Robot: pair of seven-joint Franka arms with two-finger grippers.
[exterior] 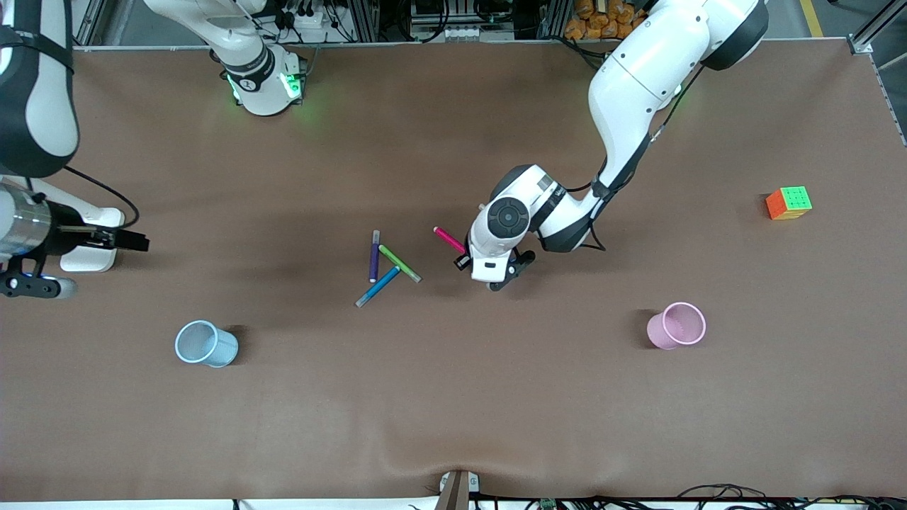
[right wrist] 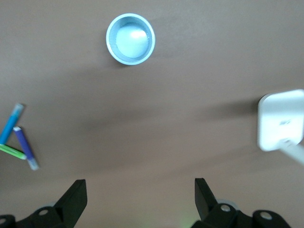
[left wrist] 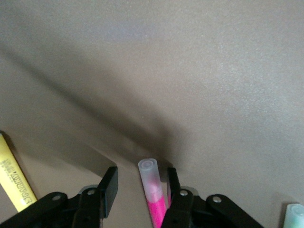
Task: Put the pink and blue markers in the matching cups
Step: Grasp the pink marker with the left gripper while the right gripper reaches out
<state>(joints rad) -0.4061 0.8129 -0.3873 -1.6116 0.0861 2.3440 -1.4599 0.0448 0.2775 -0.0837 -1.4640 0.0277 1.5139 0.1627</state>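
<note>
The magenta-pink marker point(exterior: 448, 239) lies on the table mid-table, one end under my left gripper point(exterior: 492, 269). In the left wrist view the marker point(left wrist: 153, 190) lies between the open fingers, close to one finger point(left wrist: 173, 183), and my left gripper point(left wrist: 141, 178) is low over it. The sky-blue marker point(exterior: 378, 286) lies beside it toward the right arm's end. The pale blue cup point(exterior: 206, 343) stands nearer the front camera toward the right arm's end; the pale pink cup point(exterior: 677, 325) stands toward the left arm's end. My right gripper point(exterior: 134, 241) is open and empty, with the blue cup point(right wrist: 130, 39) in its view.
A dark purple marker point(exterior: 373, 256) and a green marker point(exterior: 400, 263) lie touching the blue one. A yellow marker point(left wrist: 14, 183) lies beside the left gripper. A colour cube point(exterior: 789, 202) sits toward the left arm's end. A white block point(exterior: 88, 258) sits by the right gripper.
</note>
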